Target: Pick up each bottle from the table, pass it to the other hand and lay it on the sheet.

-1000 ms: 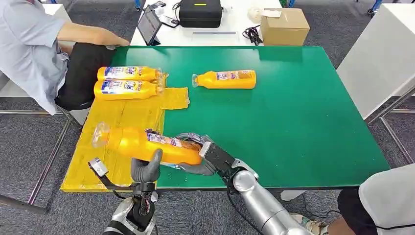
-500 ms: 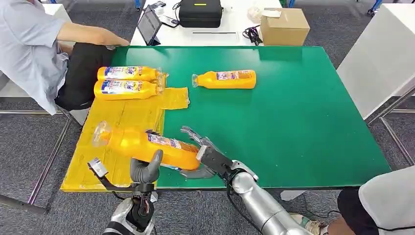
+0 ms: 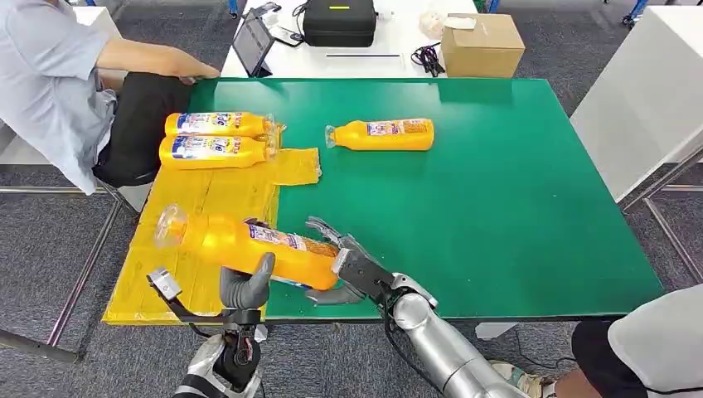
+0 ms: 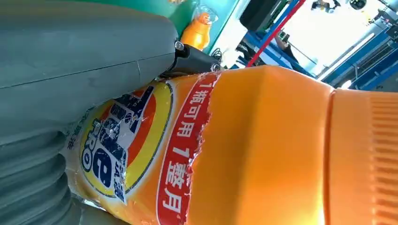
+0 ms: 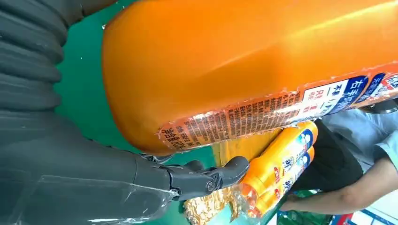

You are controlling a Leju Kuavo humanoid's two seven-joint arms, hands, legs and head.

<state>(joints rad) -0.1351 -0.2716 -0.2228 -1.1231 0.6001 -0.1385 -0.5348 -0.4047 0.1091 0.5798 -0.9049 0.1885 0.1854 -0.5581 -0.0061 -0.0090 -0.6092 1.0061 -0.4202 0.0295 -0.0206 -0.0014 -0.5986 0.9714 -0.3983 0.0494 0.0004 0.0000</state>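
2 bottles (image 3: pixel 217 138) lie on the sheet (image 3: pixel 207 199)'s far edge; left hand (image 3: pixel 246 286) grips a 3rd bottle (image 3: pixel 249 246), right hand (image 3: pixel 338 264) spread loose; 1 bottle (image 3: pixel 383 134) waits mid-table.

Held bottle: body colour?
Orange, with a torn label; the held bottle shows best in the right wrist view, gripped by the left robot hand.

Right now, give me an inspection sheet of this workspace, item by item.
Surface: green table, yellow sheet over its left side.
Job's things: two bottles lying on the sheet; one bottle on the bare table; held bottle above the sheet's edge.
Clutter: nothing seen on the green table.
Hands: left hand grips the held bottle; right hand open beside its base.
Cables: black bundle on the white table.
Surroundings: seated person, cardboard box, black case.
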